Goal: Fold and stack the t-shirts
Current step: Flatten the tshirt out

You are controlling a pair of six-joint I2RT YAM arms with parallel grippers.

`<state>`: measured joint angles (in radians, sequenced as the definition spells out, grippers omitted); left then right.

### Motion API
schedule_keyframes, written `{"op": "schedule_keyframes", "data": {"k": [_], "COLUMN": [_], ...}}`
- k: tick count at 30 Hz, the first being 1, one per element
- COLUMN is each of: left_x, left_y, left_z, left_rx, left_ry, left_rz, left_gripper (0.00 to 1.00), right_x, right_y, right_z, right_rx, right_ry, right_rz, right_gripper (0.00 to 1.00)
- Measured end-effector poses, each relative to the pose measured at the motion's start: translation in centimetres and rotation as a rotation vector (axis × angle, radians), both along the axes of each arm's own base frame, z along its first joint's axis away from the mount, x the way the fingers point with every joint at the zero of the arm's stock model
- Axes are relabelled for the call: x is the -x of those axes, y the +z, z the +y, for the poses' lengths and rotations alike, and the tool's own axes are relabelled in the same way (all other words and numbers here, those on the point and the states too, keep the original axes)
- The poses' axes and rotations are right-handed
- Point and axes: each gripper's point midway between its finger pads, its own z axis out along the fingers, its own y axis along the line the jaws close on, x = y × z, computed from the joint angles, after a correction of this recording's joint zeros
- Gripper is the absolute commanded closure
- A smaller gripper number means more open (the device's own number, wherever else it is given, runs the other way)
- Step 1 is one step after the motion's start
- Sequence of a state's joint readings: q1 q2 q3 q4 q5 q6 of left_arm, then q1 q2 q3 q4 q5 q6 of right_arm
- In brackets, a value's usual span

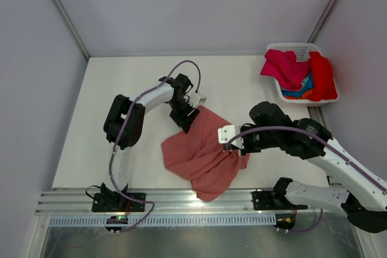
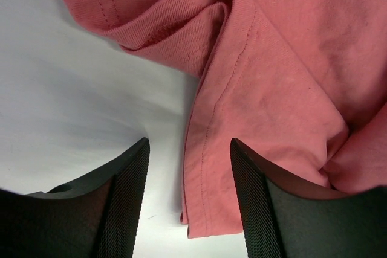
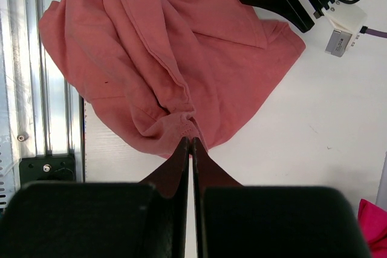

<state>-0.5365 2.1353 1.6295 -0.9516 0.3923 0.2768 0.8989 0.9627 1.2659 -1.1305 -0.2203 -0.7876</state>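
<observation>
The white counter (image 1: 132, 167) takes up most of what I can see. A salmon t-shirt (image 1: 202, 152) lies crumpled on it around the middle of the near edge, and its lowest fold spills over that edge onto the metal rail (image 1: 72, 200). At the far right corner sits a white basket (image 1: 291, 45), heaped with more shirts: a magenta shirt (image 1: 284, 67) on the left, a red shirt (image 1: 321, 77) on the right, with a bit of a blue shirt (image 1: 305, 86) and an orange shirt (image 1: 296, 96) showing beneath them.

The left pincer (image 2: 188, 149) is at the salmon shirt's far corner. Its jaws stand apart with the stitched hem running between them; bare counter shows beside one finger, so it grips nothing. The right pincer (image 3: 191, 143) is at the shirt's right side, shut tight, with a bunched fold of the salmon cloth caught at its tips and creases running out from that spot.
</observation>
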Motion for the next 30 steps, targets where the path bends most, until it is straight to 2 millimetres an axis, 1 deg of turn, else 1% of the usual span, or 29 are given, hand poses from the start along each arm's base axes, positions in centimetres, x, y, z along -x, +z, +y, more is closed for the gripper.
{"op": "schedule_keyframes", "data": {"k": [4, 6, 7, 8, 15, 17, 18, 19, 20, 21, 22, 26, 30], "left_x": [0.1, 0.2, 0.3, 0.4, 1.8, 2.4, 2.6, 2.9, 3.1, 3.3, 3.6, 4.7, 4.5], "left_y": [-0.1, -0.1, -0.1, -0.1, -0.1, -0.1, -0.1, -0.2, -0.3, -0.5, -0.8, -1.0, -0.9], "left_z": [-0.1, -0.2, -0.2, -0.3, -0.8, -1.0, -1.1, -1.3, -1.5, -1.6, -1.8, -2.2, -2.2], "left_rx": [-0.008, -0.009, -0.01, -0.01, -0.024, -0.03, -0.032, -0.032, -0.033, -0.037, -0.038, -0.038, -0.061], "left_ry": [0.001, -0.002, -0.004, -0.009, -0.057, -0.074, -0.081, -0.088, -0.095, -0.097, -0.11, -0.121, -0.101], "left_rz": [0.0, 0.003, 0.004, 0.007, 0.031, 0.04, 0.043, 0.048, 0.052, 0.06, 0.071, 0.11, 0.101], "left_gripper": [0.47, 0.46, 0.42, 0.42, 0.43, 0.45, 0.49, 0.62, 0.73, 0.88, 1.0, 1.0, 1.0], "right_x": [0.0, 0.0, 0.0, 0.0, 0.0, 0.0, -0.1, -0.1, -0.1, -0.1, -0.1, -0.1, -0.2], "right_y": [0.0, 0.0, 0.0, 0.0, 0.0, 0.0, 0.1, 0.1, 0.1, 0.1, 0.1, 0.1, 0.1], "right_z": [0.0, 0.0, 0.0, 0.0, 0.0, 0.0, 0.1, 0.1, 0.1, 0.1, 0.1, 0.1, 0.1], "right_rx": [0.0, -0.001, -0.001, 0.0, -0.001, -0.002, -0.004, -0.006, -0.006, -0.006, -0.006, -0.007, -0.006], "right_ry": [0.0, 0.0, 0.0, 0.0, 0.0, 0.0, -0.001, 0.0, 0.0, -0.001, 0.0, -0.001, -0.005], "right_rz": [0.0, 0.0, 0.0, 0.0, -0.001, -0.002, -0.003, -0.005, -0.005, -0.005, -0.005, -0.006, -0.01], "right_gripper": [0.97, 0.97, 0.97, 0.97, 0.97, 0.97, 0.97, 0.97, 0.97, 0.97, 0.97, 0.97, 0.97]}}
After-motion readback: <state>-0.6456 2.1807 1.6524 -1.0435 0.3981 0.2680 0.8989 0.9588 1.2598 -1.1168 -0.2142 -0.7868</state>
